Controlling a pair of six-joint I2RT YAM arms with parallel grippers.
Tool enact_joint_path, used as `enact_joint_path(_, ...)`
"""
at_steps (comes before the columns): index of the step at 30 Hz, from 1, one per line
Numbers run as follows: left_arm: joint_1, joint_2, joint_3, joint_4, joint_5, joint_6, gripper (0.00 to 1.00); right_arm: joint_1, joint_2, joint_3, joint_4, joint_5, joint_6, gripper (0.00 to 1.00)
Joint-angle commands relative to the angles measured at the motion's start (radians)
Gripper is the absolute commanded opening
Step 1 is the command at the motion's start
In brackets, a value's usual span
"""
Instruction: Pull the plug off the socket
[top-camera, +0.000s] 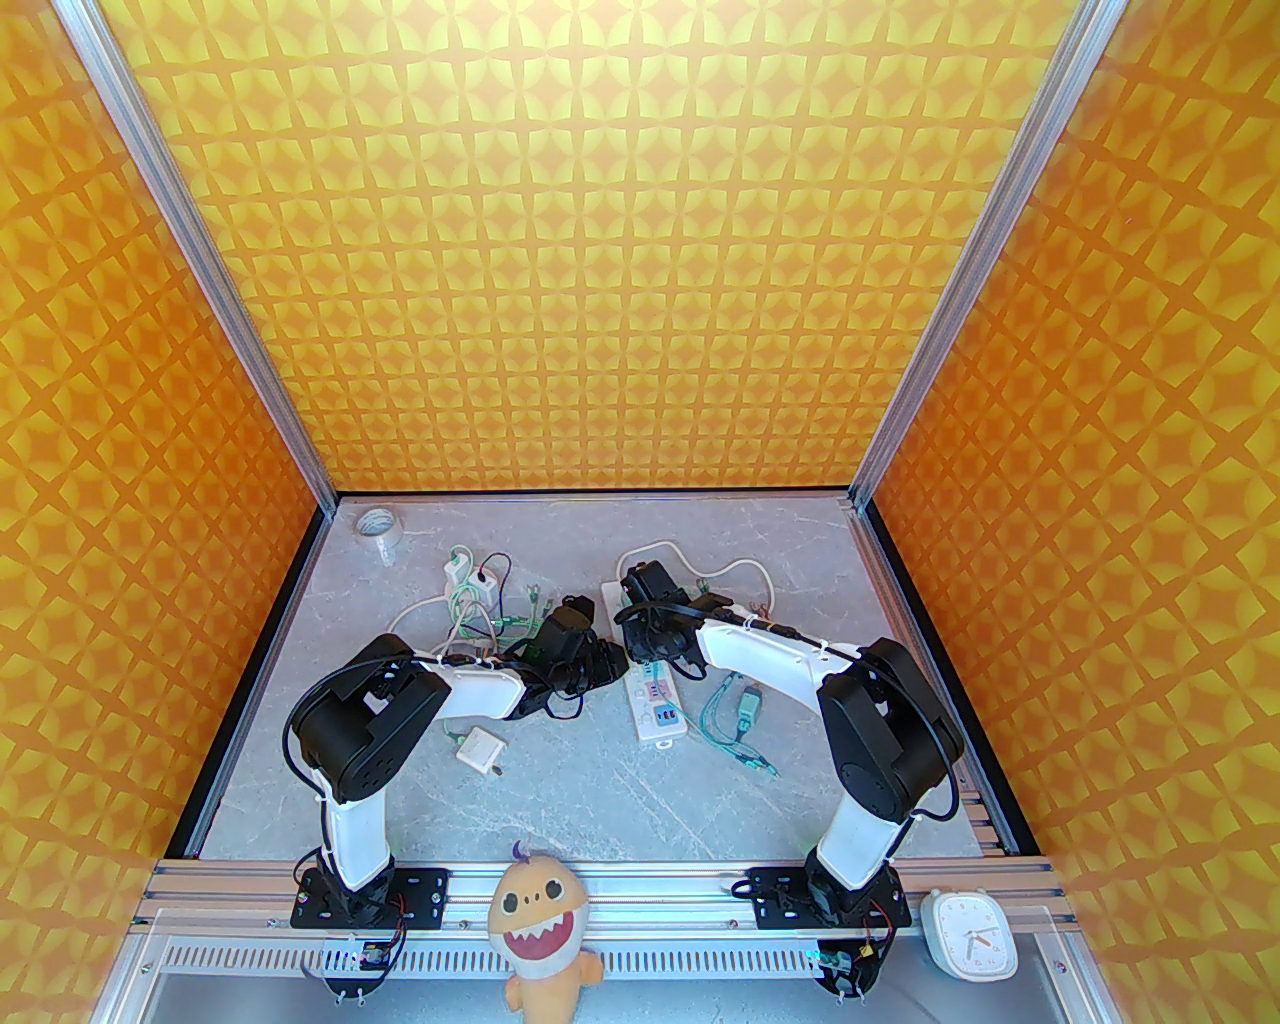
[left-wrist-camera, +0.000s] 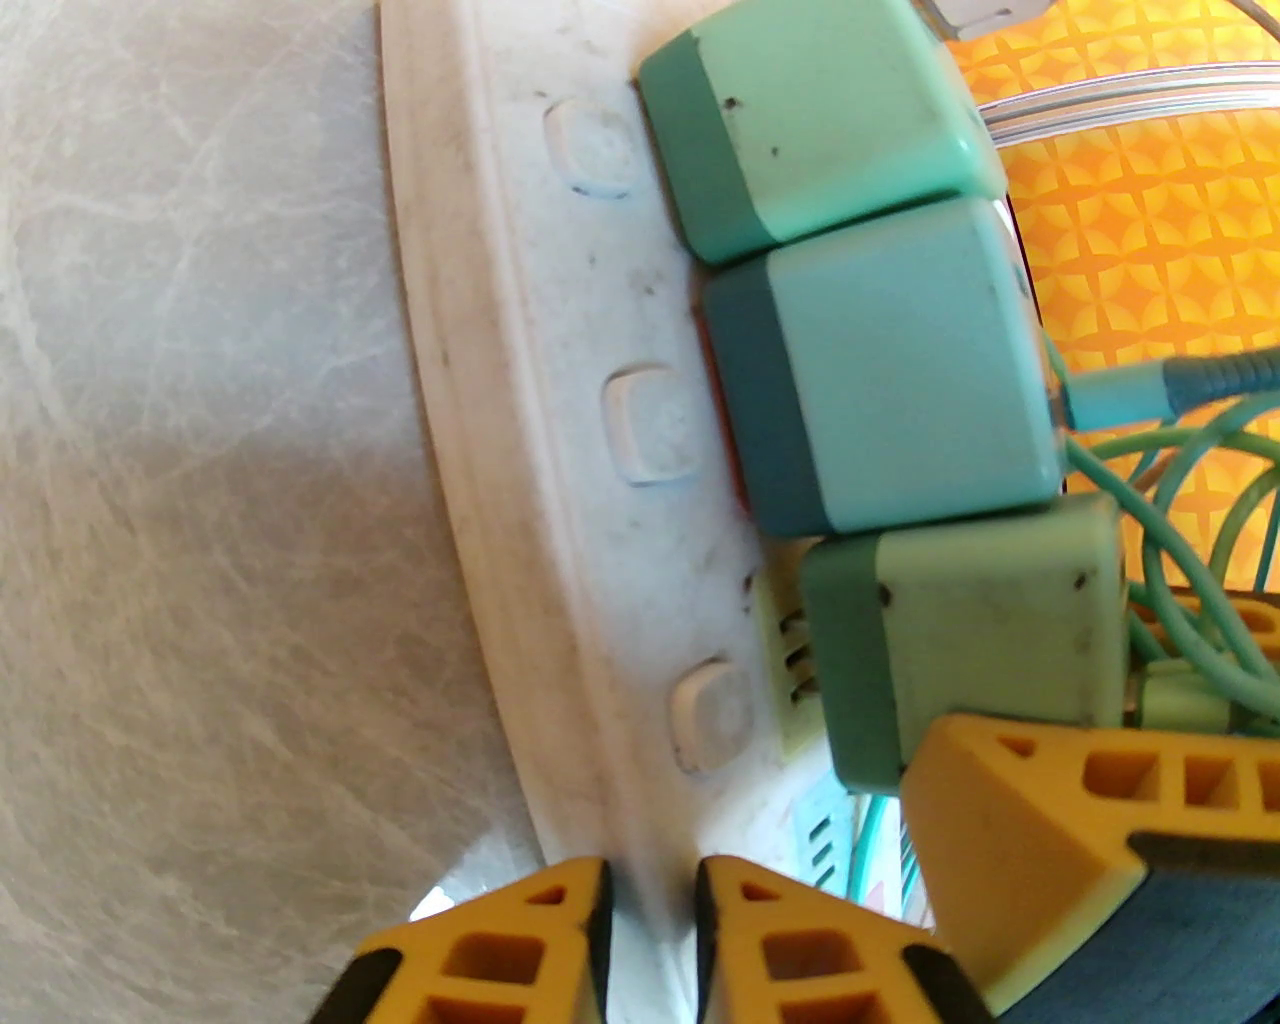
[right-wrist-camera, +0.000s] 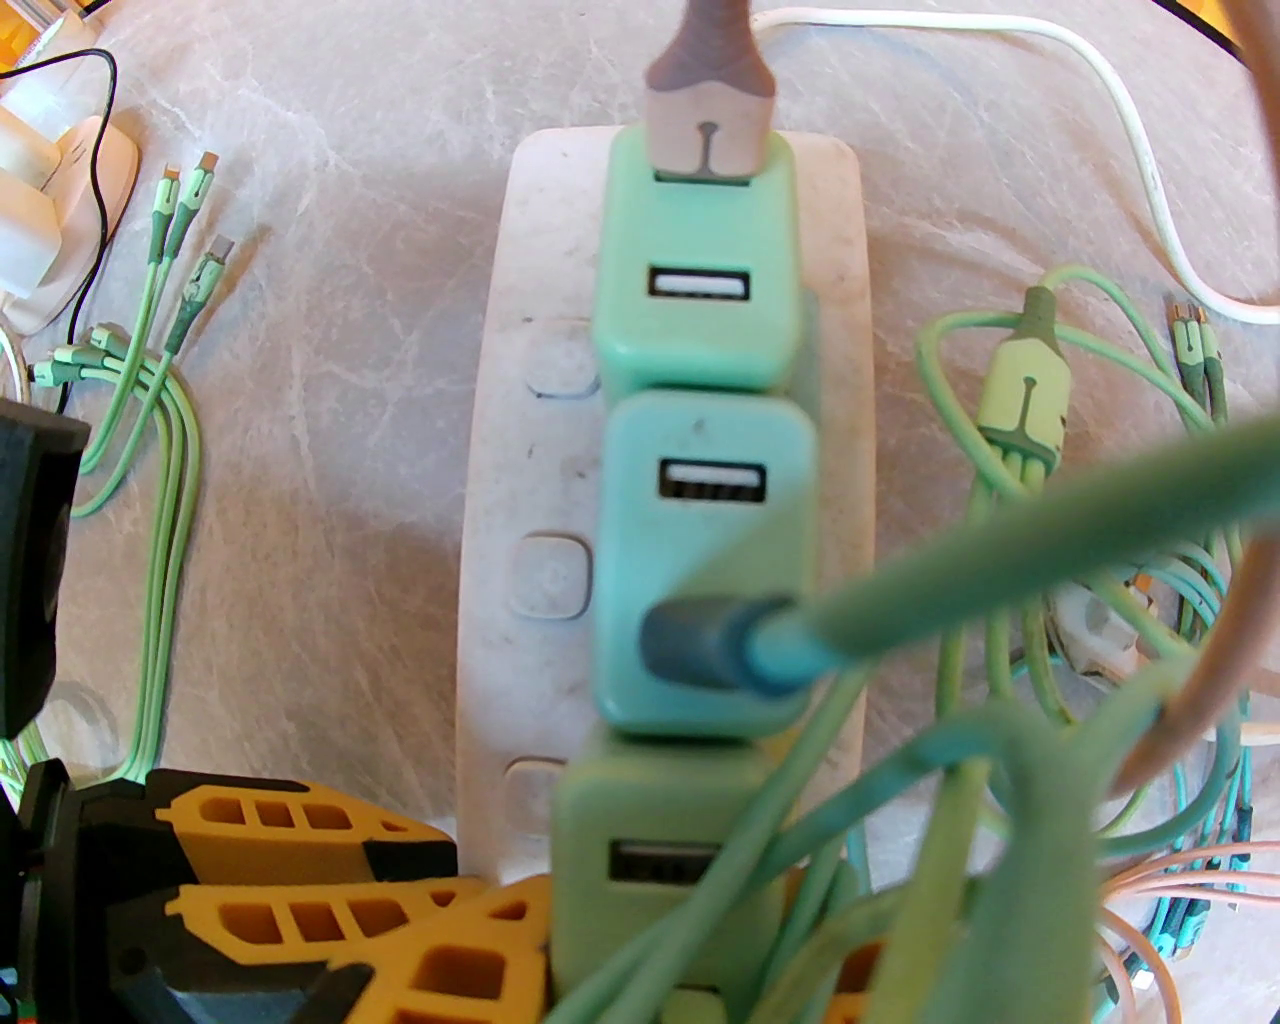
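Observation:
The socket is a long white power strip lying mid-table, with three green cube plugs in a row on it. In the left wrist view my left gripper is shut on the socket's raised long edge. The nearest plug sits between the yellow fingers of my right gripper, which is shut on it. That plug stands slightly off its outlet face, the outlet's dark slots showing beside it. Both grippers meet over the strip's middle.
Two more plugs with cables stand beyond the held one. Green cables tangle on the right of the strip. A white adaptor, a small white power strip and a tape roll lie to the left.

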Motion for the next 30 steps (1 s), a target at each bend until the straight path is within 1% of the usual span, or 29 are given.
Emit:
enact_joint_path(1, 0.002, 0.049, 0.002, -0.12, -0.015, 0.012, 0.21, 0.007, -0.084, 0.036, -0.002, -0.011, 0.023, 0.31)
enact_joint_path(6, 0.001, 0.052, 0.004, -0.125, -0.015, 0.008, 0.21, 0.0, -0.171, 0.039, -0.01, -0.022, 0.028, 0.31)
enact_joint_path(11, 0.004, 0.043, 0.007, -0.144, -0.021, 0.016, 0.21, -0.042, -0.238, 0.021, -0.012, -0.1, 0.053, 0.31)
enact_joint_path(13, 0.004, 0.039, 0.007, -0.148, -0.022, 0.019, 0.21, -0.049, -0.264, 0.013, -0.01, -0.113, 0.057, 0.31)
enact_joint_path(18, 0.009, 0.023, 0.006, -0.162, -0.025, 0.027, 0.21, -0.077, -0.327, -0.016, -0.026, -0.081, 0.052, 0.31)
enact_joint_path(23, 0.017, -0.002, -0.003, -0.182, -0.038, 0.039, 0.21, -0.16, -0.384, -0.06, -0.037, -0.072, 0.044, 0.32)
enact_joint_path(27, 0.027, -0.025, -0.015, -0.198, -0.051, 0.05, 0.21, -0.209, -0.415, -0.074, -0.05, -0.04, 0.032, 0.32)
enact_joint_path(30, 0.033, -0.042, -0.025, -0.199, -0.056, 0.053, 0.22, -0.247, -0.43, -0.083, -0.05, -0.045, 0.033, 0.32)
